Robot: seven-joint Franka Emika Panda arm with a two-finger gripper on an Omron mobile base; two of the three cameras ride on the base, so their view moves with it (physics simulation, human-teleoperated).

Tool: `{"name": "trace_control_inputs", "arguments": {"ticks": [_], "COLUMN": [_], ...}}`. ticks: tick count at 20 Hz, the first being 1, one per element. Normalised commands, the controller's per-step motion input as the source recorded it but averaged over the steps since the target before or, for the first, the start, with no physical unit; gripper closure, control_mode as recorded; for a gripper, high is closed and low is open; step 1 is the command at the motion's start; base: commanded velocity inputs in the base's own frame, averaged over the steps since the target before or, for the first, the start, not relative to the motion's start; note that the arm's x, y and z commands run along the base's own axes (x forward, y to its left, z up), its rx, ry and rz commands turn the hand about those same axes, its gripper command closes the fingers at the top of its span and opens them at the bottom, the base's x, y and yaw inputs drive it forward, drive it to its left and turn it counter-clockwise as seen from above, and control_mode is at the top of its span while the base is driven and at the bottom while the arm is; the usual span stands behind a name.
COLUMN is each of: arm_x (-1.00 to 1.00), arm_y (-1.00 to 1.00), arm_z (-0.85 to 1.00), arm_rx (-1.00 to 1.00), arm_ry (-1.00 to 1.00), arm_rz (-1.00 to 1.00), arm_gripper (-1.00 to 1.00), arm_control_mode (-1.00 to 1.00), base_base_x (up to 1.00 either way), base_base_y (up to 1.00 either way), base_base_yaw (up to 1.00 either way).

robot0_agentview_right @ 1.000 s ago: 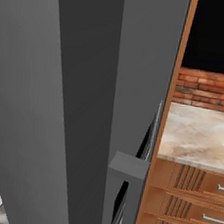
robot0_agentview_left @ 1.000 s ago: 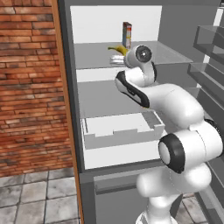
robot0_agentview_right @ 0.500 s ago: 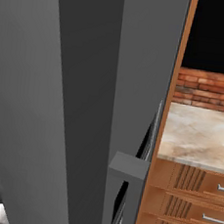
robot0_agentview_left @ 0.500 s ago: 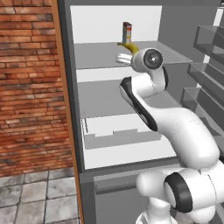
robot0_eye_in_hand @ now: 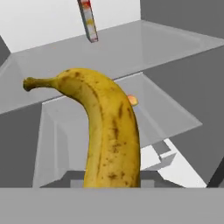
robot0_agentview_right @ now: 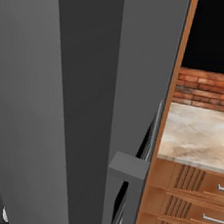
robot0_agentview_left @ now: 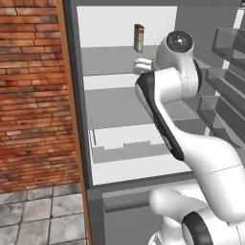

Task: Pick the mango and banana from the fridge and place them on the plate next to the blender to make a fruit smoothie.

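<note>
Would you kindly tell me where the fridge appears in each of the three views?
Left base view: fridge interior open across the centre.
Right base view: its grey outer panel covers the left half.
Hand view: its glass shelves lie behind the banana.
Shared landmark: slim carton on the top shelf, left base and hand views.

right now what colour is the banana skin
Yellow with brown speckles, clearest in the hand view: banana.

Matt, brown-speckled yellow banana (robot0_eye_in_hand: pixel 109 131) peel. Smooth translucent glass fridge shelves (robot0_eye_in_hand: pixel 131 48); rough red brick wall (robot0_agentview_left: pixel 33 95), glossy brown wooden drawers (robot0_agentview_right: pixel 187 201).
</note>
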Motion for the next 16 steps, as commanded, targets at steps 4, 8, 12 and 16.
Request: {"name": "trace_control_inputs", "arguments": {"ticks": [4, 8, 12, 16], "arm_x": [-1.0, -1.0, -0.84, -0.38], "arm_y": [0.0, 0.0, 0.0, 0.06], "arm_z": [-0.63, -0.52, -0.46, -0.62], "arm_rx": [0.03, 0.01, 0.0, -0.06], "arm_ry": [0.08, 0.07, 0.1, 0.12], "arm_rz": [0.0, 0.0, 0.0, 0.0], "arm_gripper": [1.0, 1.0, 1.0, 1.0], "arm_control_mode": [-1.0, -1.0, -1.0, -1.0], "base_base_x": [0.0, 0.0, 0.0, 0.0], "base_base_y": [0.0, 0.0, 0.0, 0.0], "base_base_yaw": [0.0, 0.0, 0.0, 0.0]}}
